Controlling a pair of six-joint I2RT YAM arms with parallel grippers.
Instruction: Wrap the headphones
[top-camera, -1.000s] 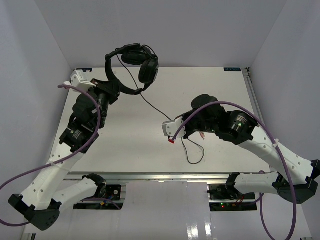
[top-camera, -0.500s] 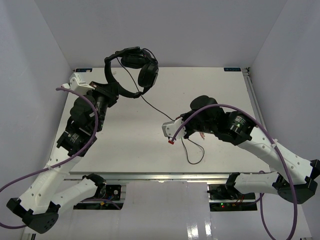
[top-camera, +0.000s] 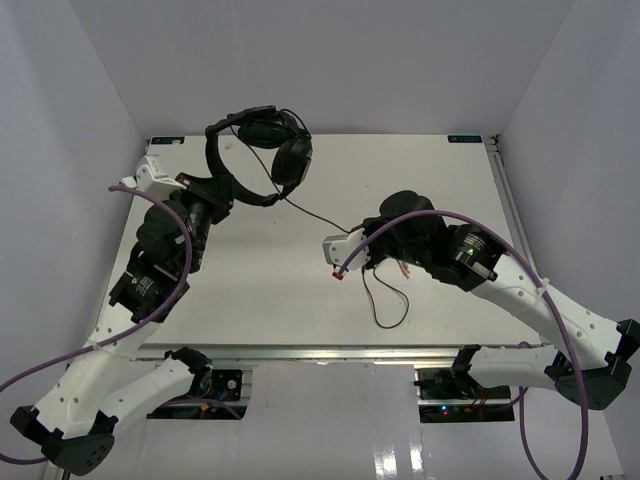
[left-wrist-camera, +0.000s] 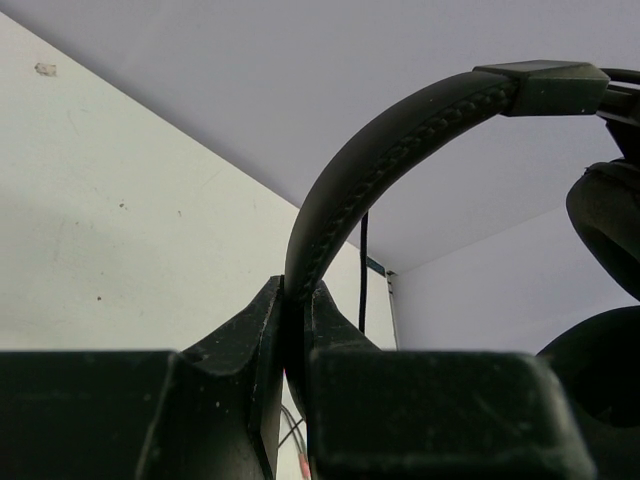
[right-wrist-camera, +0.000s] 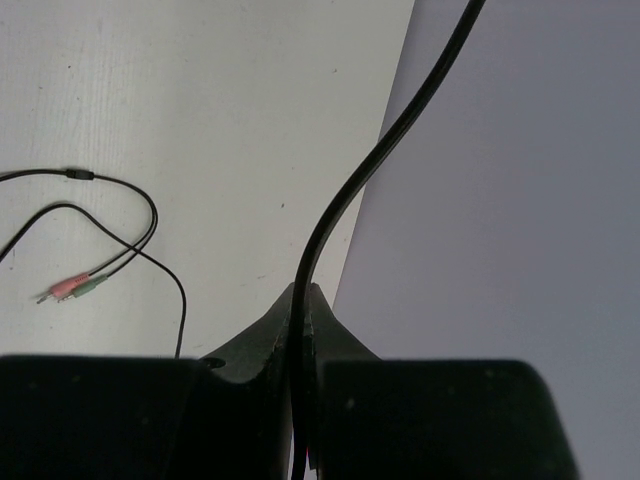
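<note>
Seen from above, the left gripper (top-camera: 218, 187) is clamped tight on the thin headband (left-wrist-camera: 400, 130) of black headphones (top-camera: 262, 143), holding them up over the far left corner of a white table (top-camera: 270, 295). Both ear cups (top-camera: 291, 160) hang together by the back wall. The thin dark cord (top-camera: 312, 213) slants from them to the right gripper (right-wrist-camera: 300, 300), pinched closed on it mid-table. Slack cord loops on the table, ending in pink and green plugs (right-wrist-camera: 74, 287). A small teal label (top-camera: 463, 139) at the far edge is too small to read.

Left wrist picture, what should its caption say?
Left gripper pinches the headband of the headphones, ear cup at right.
</note>
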